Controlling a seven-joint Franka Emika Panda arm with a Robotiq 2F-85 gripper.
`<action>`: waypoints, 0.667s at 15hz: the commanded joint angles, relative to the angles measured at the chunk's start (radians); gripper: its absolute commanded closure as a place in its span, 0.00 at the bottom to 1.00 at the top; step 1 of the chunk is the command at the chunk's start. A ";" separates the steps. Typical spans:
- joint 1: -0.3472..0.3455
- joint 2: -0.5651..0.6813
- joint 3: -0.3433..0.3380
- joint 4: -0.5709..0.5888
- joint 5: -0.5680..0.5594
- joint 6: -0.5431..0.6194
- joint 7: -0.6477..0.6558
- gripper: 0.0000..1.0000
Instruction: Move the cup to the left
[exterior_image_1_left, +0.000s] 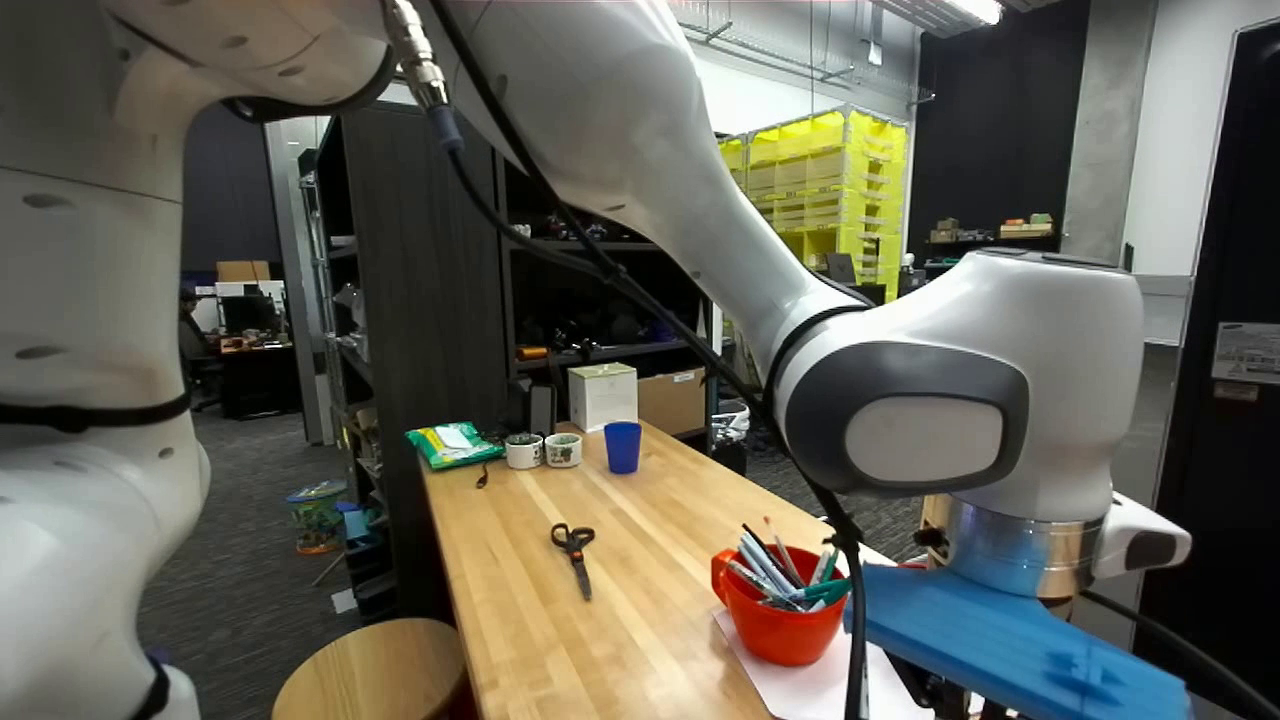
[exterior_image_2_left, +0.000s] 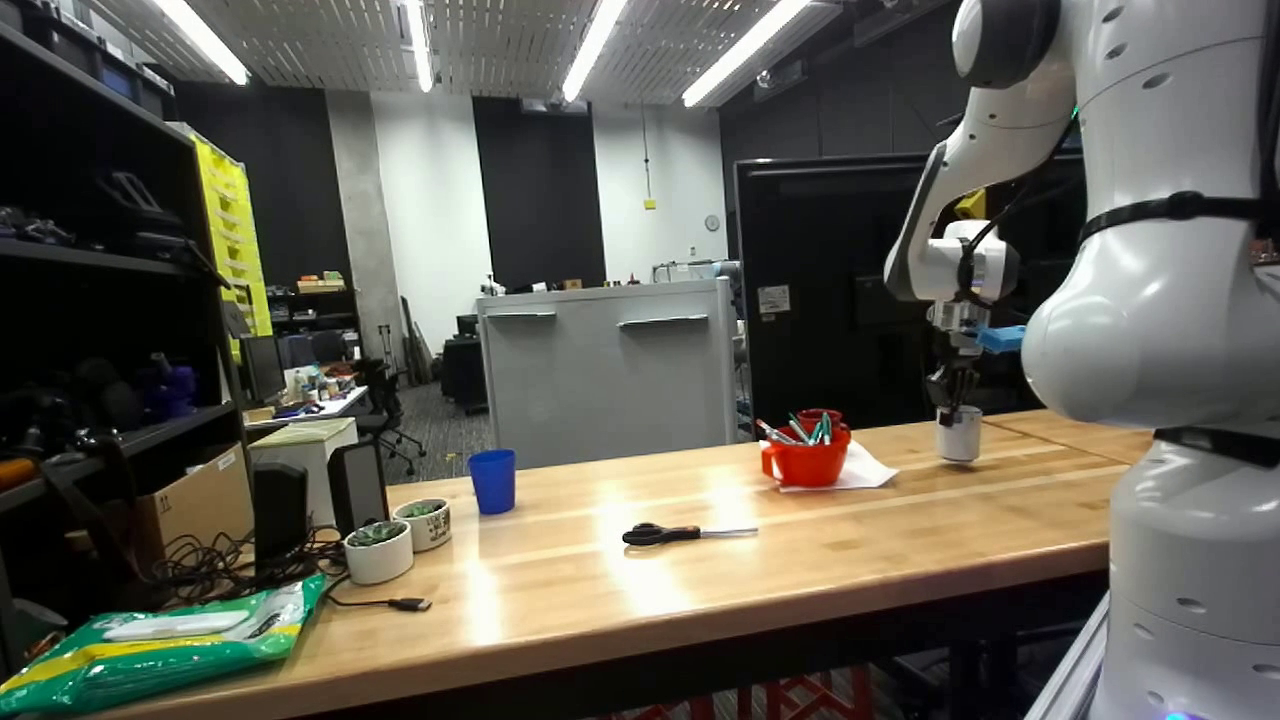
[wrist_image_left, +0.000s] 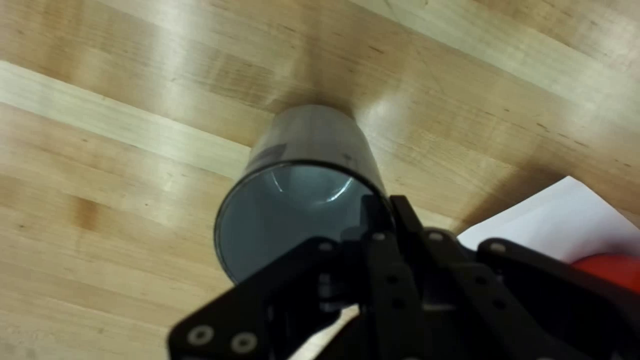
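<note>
End effector (wrist_image_left: 387, 207) clenched on the rim of the cup (wrist_image_left: 300, 200): one finger inside, one outside. Cup mouth up, low over the worktop (exterior_image_1_left: 650, 560) or on it; cannot tell if its base touches. Bowl (exterior_image_1_left: 785, 638) on paper (exterior_image_1_left: 800, 692) near the cup, pens (exterior_image_1_left: 770, 568) inside; scissors (exterior_image_1_left: 575, 553) and blue cup (exterior_image_1_left: 622, 447) well apart from it.

— Where, in an exterior view, is the cup (exterior_image_2_left: 959, 438)?
— Right of the bowl (exterior_image_2_left: 808, 468); wrist view: gripper (wrist_image_left: 385, 202) astride the cup's rim.
— And nearby?
— Pens (exterior_image_2_left: 798, 428) in the bowl; paper (exterior_image_2_left: 870, 468) beneath; scissors (exterior_image_2_left: 682, 534) left and in front; farther left, a tumbler (exterior_image_2_left: 493, 482), then 2 planters (exterior_image_2_left: 380, 560).
</note>
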 joint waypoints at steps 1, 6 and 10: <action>0.037 -0.114 -0.017 -0.072 -0.069 0.005 -0.013 0.98; 0.132 -0.275 -0.015 -0.131 -0.228 0.011 0.014 0.98; 0.234 -0.401 0.018 -0.151 -0.315 0.005 0.037 0.98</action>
